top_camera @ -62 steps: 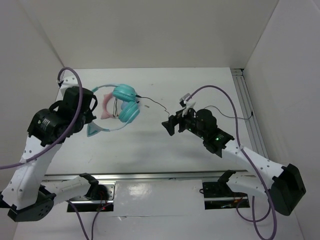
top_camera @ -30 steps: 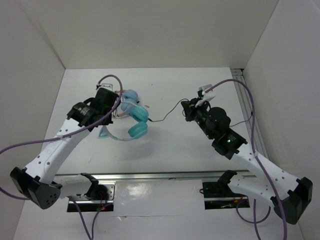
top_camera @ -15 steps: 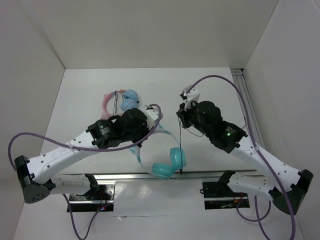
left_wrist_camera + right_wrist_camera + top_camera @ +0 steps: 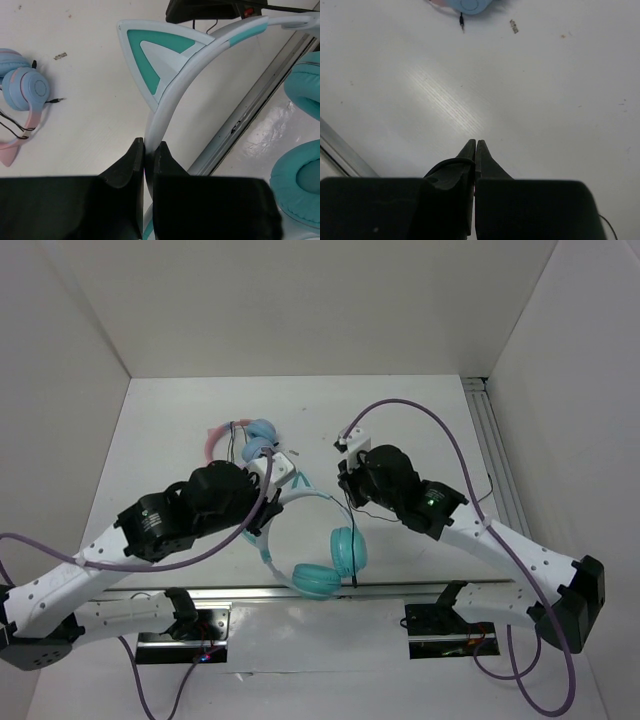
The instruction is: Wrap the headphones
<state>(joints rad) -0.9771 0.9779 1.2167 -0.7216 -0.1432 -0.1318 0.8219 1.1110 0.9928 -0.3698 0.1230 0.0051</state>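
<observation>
While left tool (image 4: 148,150) clamps the teal headband (image 4: 172,97), right tool (image 4: 475,145) pinches the black cable (image 4: 450,161).

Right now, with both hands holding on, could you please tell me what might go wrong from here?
1. The left hand pinches only the thin edge of the white-and-teal headband of the teal cat-ear headphones; the hanging cups could swing or slip it loose.
2. The right hand holds the thin black cable between shut fingers; a tug may free it or strain it.
3. The cups hang by the metal rail and could snag.
</observation>
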